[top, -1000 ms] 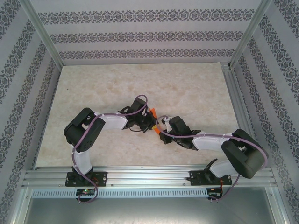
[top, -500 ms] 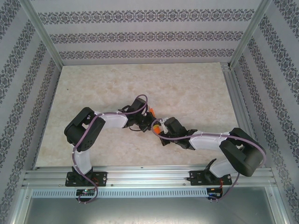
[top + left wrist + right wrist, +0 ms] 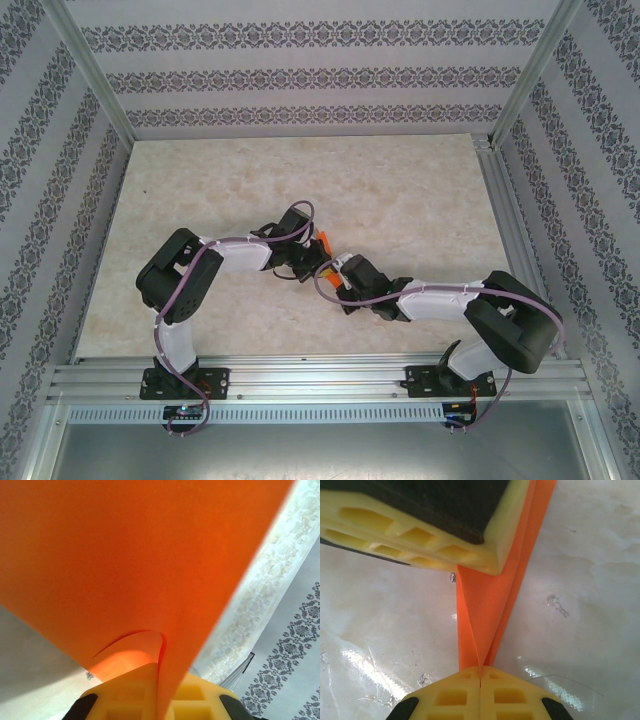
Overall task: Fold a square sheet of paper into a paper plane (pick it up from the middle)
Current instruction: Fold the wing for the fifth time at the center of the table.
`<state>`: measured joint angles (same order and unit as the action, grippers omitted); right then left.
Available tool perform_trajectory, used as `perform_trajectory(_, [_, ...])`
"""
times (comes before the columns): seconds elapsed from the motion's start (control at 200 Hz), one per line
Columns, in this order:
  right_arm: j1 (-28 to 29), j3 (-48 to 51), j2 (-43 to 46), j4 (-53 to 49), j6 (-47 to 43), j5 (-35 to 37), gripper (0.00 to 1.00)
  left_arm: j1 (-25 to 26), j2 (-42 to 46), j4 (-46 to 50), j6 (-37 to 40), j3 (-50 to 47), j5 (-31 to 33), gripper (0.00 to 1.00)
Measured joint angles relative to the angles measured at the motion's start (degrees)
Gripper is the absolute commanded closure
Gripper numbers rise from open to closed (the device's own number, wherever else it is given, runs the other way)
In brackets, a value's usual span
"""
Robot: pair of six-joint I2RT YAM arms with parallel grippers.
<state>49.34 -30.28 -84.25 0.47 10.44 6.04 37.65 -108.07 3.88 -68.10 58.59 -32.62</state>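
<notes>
- While both arms meet over the middle of the counter, the left jaws are clamped shut on the square sheet of paper, bright orange, with one inner layer curling.
- Between the two arms the paper appears lifted off the counter, doubled along a crease.
- Further right, the right jaws are pinched closed on the folded edge.
- Progress, as a judgement: picked up and creased; a narrow, pointed shape shows already, so many folds seem made.

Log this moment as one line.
left hand: shut on paper | right hand: shut on paper | paper: folded, pinched between both hands over table
</notes>
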Motion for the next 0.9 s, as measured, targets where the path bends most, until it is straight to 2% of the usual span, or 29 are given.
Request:
perform_trajectory(0.255, [0.42,-0.2,0.94,-1.16,0.7,-0.24,0.79,-0.98,-0.07,0.28,1.95,-0.02,-0.61,0.99])
perform_trajectory(0.34, [-0.11,0.42,3.93,-1.11,2.21,-3.13,0.71,-1.7,-0.28,0.17,2.36,-0.02,-1.18,0.99])
perform_trajectory(0.414, [-1.62,2.25,8.07,0.55,4.76,-7.06,0.69,-2.16,-0.68,-0.11,2.75,-0.11,-1.46,0.99])
perform_trajectory(0.509, [-6.01,4.37,11.56,3.21,9.51,-12.74,0.73,-2.56,-0.87,-0.61,3.19,-0.66,-1.62,0.99])
perform_trajectory(0.654, [-13.18,5.29,10.88,6.43,16.76,-20.87,0.83,-3.39,-1.07,-1.05,3.5,-0.96,-2.73,0.99])
perform_trajectory(0.904, [-15.93,3.82,3.1,10.71,25.92,-30.67,0.91,-3.93,-1.73,-1.27,4.72,-0.98,-3.63,0.99])
